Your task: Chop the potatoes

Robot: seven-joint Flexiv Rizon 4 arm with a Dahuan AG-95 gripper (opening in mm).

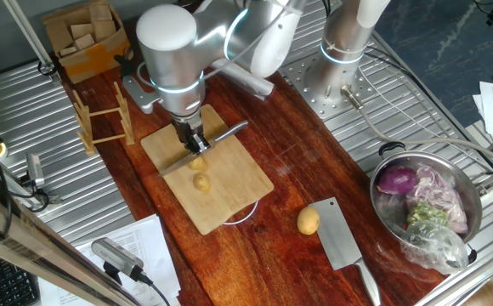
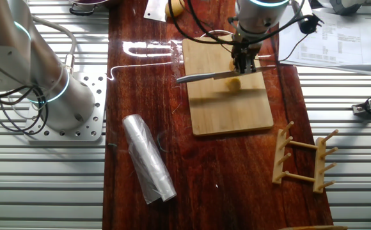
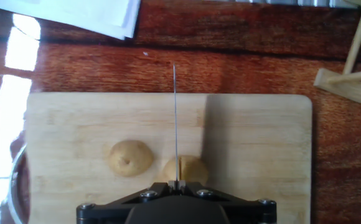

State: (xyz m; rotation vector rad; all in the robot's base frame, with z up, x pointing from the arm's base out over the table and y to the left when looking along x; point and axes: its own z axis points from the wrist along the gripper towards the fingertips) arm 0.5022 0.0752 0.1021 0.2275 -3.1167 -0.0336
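Claw [image 1: 197,144], pinching the knife [image 1: 208,146], holds the blade edge-down across one potato [image 3: 185,169] on the board [image 3: 255,143]; the second potato [image 3: 131,157] lies just beside the blade.

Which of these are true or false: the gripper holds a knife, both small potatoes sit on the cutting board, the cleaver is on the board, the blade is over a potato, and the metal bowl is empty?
1. The gripper holds a knife. True.
2. Both small potatoes sit on the cutting board. True.
3. The cleaver is on the board. False: it lies on the wooden table, beside a larger potato.
4. The blade is over a potato. True: in the hand view its edge lines up with the right one.
5. The metal bowl is empty. False: it holds purple onion and scraps.
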